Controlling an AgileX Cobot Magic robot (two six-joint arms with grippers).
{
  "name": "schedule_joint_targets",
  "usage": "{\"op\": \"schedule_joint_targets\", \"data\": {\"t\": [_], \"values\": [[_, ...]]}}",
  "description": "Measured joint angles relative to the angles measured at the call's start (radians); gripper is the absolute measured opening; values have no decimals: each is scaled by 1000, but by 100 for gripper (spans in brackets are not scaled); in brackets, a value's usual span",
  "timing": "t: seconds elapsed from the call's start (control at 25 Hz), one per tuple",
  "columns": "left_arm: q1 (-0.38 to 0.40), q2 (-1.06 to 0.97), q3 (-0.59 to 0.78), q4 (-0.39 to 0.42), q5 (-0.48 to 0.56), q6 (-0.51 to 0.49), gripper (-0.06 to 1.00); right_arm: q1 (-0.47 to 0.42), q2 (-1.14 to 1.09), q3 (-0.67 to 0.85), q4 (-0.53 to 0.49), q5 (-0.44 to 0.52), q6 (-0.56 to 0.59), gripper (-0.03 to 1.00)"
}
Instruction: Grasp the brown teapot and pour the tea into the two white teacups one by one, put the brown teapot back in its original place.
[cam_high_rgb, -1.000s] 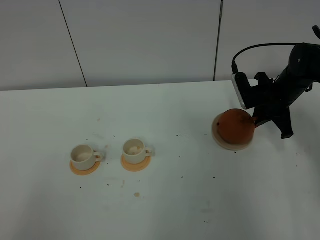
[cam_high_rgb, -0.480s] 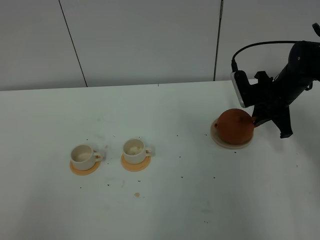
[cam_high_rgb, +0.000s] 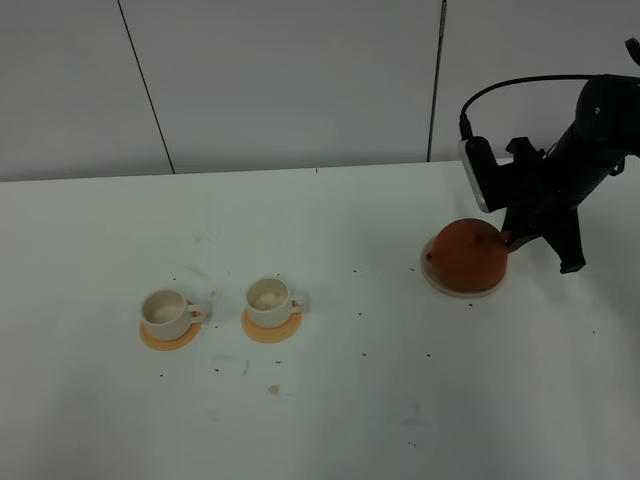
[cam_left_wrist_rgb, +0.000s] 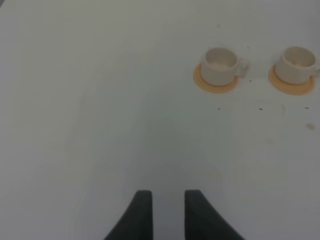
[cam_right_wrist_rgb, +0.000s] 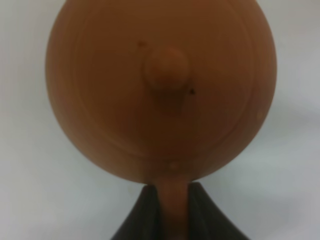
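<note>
Brown teapot (cam_high_rgb: 468, 255) sits on pale disc (cam_high_rgb: 447, 287), right side of table (cam_high_rgb: 400, 400). Your right gripper (cam_right_wrist_rgb: 172, 192) is clamped on its handle. Your left gripper (cam_left_wrist_rgb: 164, 200) has jaws apart, holding nothing. Wide bare tabletop lies between teapot and the nearer white teacup (cam_high_rgb: 270, 299).

Robotics lab bench: a plain white table (cam_high_rgb: 330, 210) is lying under the jaws, and grey wall panels (cam_high_rgb: 300, 80) are standing beyond them.

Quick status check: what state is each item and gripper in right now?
Brown teapot: upright, lid on, sitting on its beige disc.
Nearer teacup: upright, no dark tea visible.
Farther teacup: same.
Right gripper: shut on the teapot's handle.
Left gripper: open, empty.
</note>
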Motion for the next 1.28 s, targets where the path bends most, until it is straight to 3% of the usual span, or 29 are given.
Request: {"op": "schedule_joint_targets", "data": {"t": [0.72, 1.28], "values": [[0, 0, 0, 0, 0, 0, 23, 0, -27, 0, 40, 43, 2, 9], [0, 0, 0, 0, 0, 0, 23, 60, -39, -156, 20, 261, 152, 9]]}}
